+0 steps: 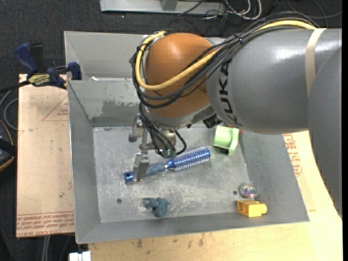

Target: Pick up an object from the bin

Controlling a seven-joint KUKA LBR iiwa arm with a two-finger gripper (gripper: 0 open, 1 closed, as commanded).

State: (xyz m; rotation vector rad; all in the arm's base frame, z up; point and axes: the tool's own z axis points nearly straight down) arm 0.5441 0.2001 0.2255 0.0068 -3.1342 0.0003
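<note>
My gripper (142, 166) reaches down in the middle-left of the bin, under the orange cover. One grey finger (141, 167) rests at the handle of a blue brush (173, 163), which lies slanted across the bin floor with its ribbed bristle head to the right and its blue tip to the left of the finger. The finger stands on or just over the handle; I cannot tell whether the handle is gripped. A small grey-blue lump (156, 206) lies below, near the front wall.
A light green roll (226, 138) sits to the right of the brush, partly under the arm. In the front right corner lie a yellow block (250, 208) and a small round shiny piece (248, 190). The arm covers the bin's back right.
</note>
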